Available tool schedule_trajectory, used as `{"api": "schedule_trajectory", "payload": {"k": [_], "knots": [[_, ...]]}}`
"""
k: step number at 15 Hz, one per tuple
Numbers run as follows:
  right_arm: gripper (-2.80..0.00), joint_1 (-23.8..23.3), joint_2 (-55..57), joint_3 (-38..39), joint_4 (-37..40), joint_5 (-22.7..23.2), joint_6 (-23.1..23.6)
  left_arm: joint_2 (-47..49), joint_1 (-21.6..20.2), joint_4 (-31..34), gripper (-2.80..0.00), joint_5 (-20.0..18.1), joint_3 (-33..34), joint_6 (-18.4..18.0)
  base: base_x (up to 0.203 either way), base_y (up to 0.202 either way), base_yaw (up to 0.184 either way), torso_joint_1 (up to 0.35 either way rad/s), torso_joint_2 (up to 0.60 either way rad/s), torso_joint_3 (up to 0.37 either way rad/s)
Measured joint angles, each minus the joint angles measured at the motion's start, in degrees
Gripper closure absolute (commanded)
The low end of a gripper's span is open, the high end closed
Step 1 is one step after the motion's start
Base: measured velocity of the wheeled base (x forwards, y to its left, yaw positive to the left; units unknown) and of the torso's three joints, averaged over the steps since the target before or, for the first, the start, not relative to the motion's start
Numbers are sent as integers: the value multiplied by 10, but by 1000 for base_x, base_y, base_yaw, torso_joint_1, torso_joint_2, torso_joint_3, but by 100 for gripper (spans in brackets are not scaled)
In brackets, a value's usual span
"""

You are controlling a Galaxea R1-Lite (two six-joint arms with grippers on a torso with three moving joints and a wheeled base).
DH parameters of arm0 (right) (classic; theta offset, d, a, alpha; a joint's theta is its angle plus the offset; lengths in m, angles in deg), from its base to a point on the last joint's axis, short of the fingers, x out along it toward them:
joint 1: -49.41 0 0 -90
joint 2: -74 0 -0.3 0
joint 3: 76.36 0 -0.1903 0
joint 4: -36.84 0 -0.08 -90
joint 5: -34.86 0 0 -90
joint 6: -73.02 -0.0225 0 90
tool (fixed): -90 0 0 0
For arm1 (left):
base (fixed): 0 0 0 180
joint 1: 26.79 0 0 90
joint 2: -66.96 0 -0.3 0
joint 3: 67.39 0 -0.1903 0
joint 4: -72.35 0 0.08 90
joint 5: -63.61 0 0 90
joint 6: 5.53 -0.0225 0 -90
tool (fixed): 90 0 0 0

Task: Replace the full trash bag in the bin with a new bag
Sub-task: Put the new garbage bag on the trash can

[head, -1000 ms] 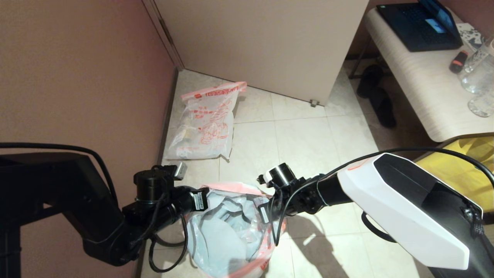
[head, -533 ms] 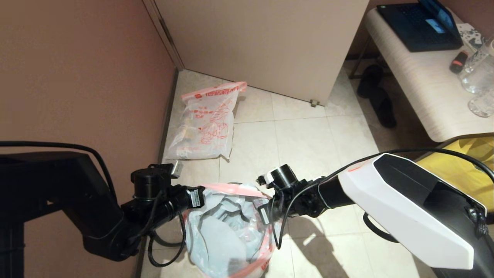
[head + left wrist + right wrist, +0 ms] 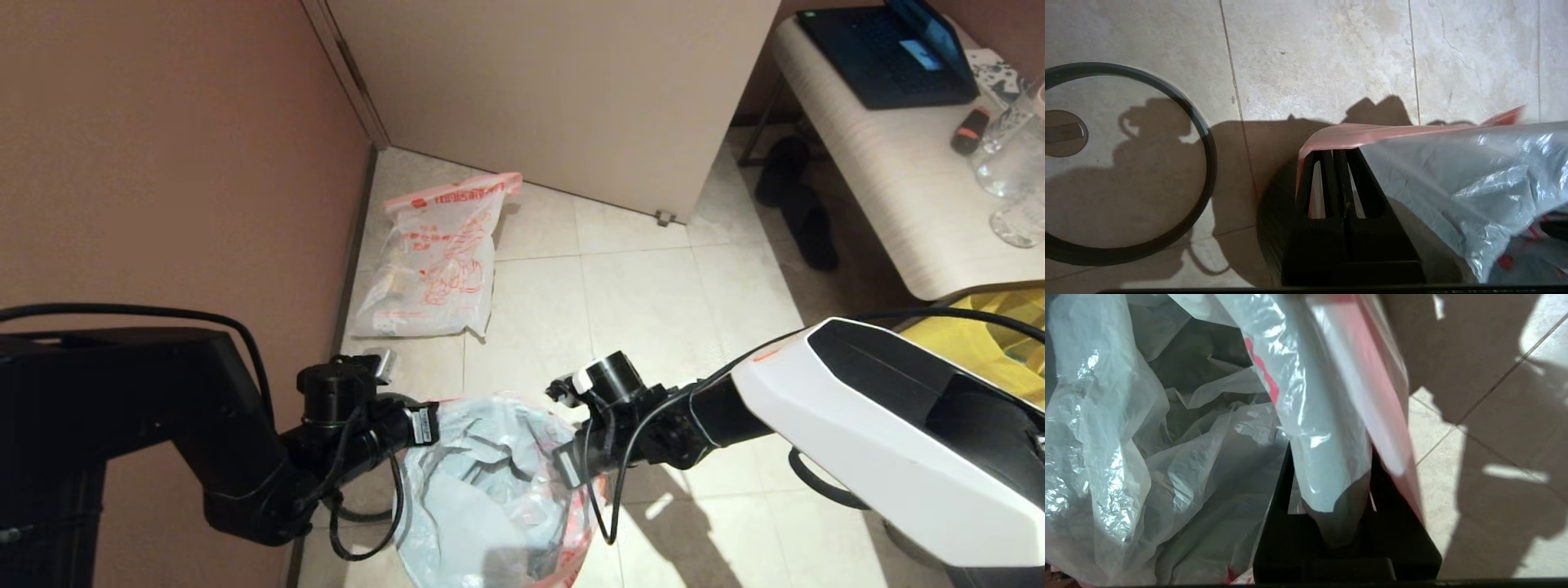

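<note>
Left arm (image 3: 163, 408): matte black throughout, angular housing, cylindrical black joint cap, looped black cable, small white label near the wrist. Right arm (image 3: 882, 441): glossy white shell with a black inset panel and faint orange marking; black wrist, white-trimmed cylindrical cap, trailing black cables. Gripper fingers (image 3: 1327, 179) black, slotted.

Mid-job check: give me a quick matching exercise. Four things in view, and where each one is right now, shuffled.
Things:
1. full bag
2. new bag
3. grey ring
4. laptop

Places:
A. flat on the floor tiles, on its own
B. on the pale table
C. stretched between the left gripper and right gripper
D. lying on the floor by the wall

Pairs: 1-D, 2-C, 3-A, 4-B
</note>
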Motion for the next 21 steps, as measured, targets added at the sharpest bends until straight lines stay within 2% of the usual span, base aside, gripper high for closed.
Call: {"api": "schedule_trajectory", "payload": {"k": [7,12,16,18,21], "knots": [[0,-9,-14,10,-22,8,3,16,-15,4,0,23,-30,3,0,0,0,0,0,0],[0,-41,-10,-12,-52,5,-14,8,-21,5,0,32,-34,9,0,0,0,0,0,0],[0,-52,0,-11,-131,2,-33,-24,-16,6,0,30,-14,14,0,0,0,0,0,0],[0,-59,9,-8,-167,0,-29,-33,-15,6,0,28,-9,13,0,0,0,0,0,0],[0,-76,23,-7,-184,-7,16,-31,-8,5,0,25,-3,14,0,0,0,0,0,0]]}}
